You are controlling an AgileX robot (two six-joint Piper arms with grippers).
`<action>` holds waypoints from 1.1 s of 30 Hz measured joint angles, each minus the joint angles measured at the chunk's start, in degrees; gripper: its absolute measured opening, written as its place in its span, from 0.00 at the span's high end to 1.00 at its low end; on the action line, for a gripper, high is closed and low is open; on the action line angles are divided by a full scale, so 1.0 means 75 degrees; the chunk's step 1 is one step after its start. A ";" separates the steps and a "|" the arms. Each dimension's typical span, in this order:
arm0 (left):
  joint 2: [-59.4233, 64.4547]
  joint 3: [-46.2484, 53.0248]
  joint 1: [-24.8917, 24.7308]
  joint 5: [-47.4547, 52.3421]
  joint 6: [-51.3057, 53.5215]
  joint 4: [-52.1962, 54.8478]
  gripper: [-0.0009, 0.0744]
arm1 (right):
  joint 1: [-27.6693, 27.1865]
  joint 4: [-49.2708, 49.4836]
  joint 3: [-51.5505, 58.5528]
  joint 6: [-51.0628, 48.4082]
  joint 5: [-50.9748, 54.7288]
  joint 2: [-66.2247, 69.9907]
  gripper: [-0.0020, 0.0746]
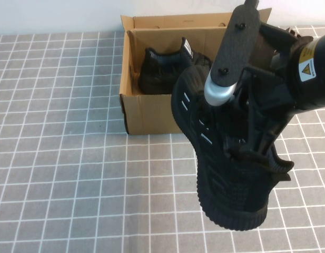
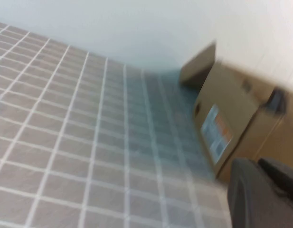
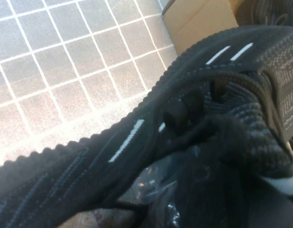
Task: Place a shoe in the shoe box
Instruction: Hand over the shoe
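Observation:
My right gripper (image 1: 247,141) is shut on the black knit shoe (image 1: 225,182) at its collar and holds it in the air, heel down toward me, just in front of the shoe box's front right corner. In the right wrist view the shoe (image 3: 113,152) fills the frame and hides the gripper (image 3: 203,190). The brown cardboard shoe box (image 1: 151,113) stands open at the back centre, with the matching second shoe (image 1: 162,71) lying inside at its left part. My left gripper (image 2: 262,192) shows only in the left wrist view, near the box's labelled end wall (image 2: 222,114).
The table is covered by a grey tiled mat (image 1: 57,132). The box's lid flap (image 1: 178,21) stands up at the back. The box corner (image 3: 198,19) shows beyond the held shoe in the right wrist view.

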 joint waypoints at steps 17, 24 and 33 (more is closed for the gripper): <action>0.1610 -0.1892 0.0000 0.2434 -0.0352 -0.1794 0.99 | 0.0000 0.0144 0.0000 0.0000 0.0031 0.0039 0.95; 0.3957 -0.3416 0.0000 0.3577 0.2776 -0.3108 0.99 | -0.0031 0.0144 0.0000 0.0386 0.0092 0.0039 0.95; 0.6726 -0.5196 0.0000 0.4952 0.7175 -0.6025 0.99 | -0.0866 0.0193 0.0000 0.0692 0.0032 0.0044 0.95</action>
